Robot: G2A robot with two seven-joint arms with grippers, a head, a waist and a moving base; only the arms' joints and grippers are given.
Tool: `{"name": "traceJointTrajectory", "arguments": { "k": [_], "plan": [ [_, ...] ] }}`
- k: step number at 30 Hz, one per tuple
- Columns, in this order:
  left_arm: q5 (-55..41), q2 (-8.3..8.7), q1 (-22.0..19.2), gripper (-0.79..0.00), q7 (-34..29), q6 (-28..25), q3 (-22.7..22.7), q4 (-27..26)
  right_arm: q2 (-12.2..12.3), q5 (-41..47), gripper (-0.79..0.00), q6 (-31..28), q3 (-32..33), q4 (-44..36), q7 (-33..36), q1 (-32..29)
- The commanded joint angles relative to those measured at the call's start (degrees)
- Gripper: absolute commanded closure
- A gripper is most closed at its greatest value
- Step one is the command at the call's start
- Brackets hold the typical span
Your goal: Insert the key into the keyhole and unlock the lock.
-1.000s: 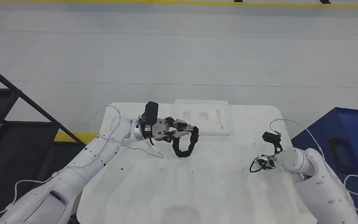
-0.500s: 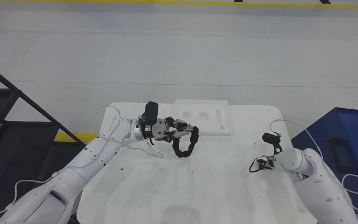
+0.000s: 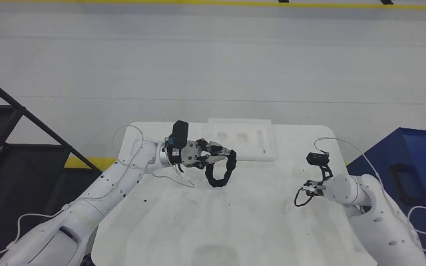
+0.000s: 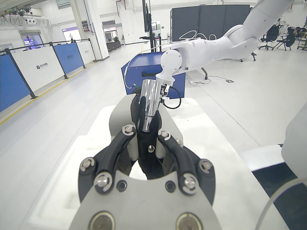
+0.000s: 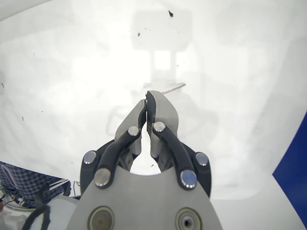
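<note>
The left tool (image 3: 208, 155) is clamped on the lock (image 4: 149, 101). Its two fingers (image 4: 119, 114) press on the black part of the lock from both sides. The shiny silver part of the lock sticks out past the tips and points across the counter (image 3: 253, 223) to the other arm. From the top, the black loop of the lock hangs down from the tool and curls round below it. The lock is up in the air over the back left part of the counter. It is just in front of a white tray (image 3: 241, 130) that sits at the back edge.

The right tool (image 5: 146, 96) is pressed together on the key (image 5: 175, 88). The thin metal end of the key pokes out to one side past the tips. The part of the key inside the grip is hidden. This tool is over the right side of the counter, near the edge. I cannot tell if the key touches the counter.

The key and the lock are well apart, with bare white counter between them. The counter has a few small dark specks (image 5: 170, 13) on it. A blue box (image 4: 153, 71) stands on the floor just beside the right end of the counter.
</note>
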Motion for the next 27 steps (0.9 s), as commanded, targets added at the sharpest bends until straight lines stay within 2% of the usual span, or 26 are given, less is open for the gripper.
{"name": "traceJointTrajectory", "arguments": {
  "k": [1, 7, 15, 22, 27],
  "plan": [
    [0.0, 0.0, 0.0, 0.0, 0.0, 0.0, 0.0, 0.0, 0.2, -1.78, 0.0, -0.75, 0.28, -2.04, 0.21, -0.29],
    [0.0, 0.0, 0.0, 0.0, 0.0, 0.0, 0.0, 0.0, 0.11, -2.75, 0.0, -3.03, 0.08, -4.73, -1.48, 0.38],
    [0.0, 0.0, 0.0, 0.0, 0.0, 0.0, 0.0, 0.0, -0.92, -2.01, 0.0, -6.33, -3.39, -3.46, -2.21, 6.64],
    [0.0, 0.0, 0.0, 0.0, 0.0, 0.0, 0.0, 0.0, -2.27, -0.3, 0.0, -9.17, -7.0, 1.25, -2.58, 14.64],
    [0.0, 0.0, 0.0, 0.0, 0.0, 0.0, 0.0, 0.0, -3.79, 2.29, 0.0, -11.01, -10.58, 8.2, -3.78, 20.95]
  ]
}}
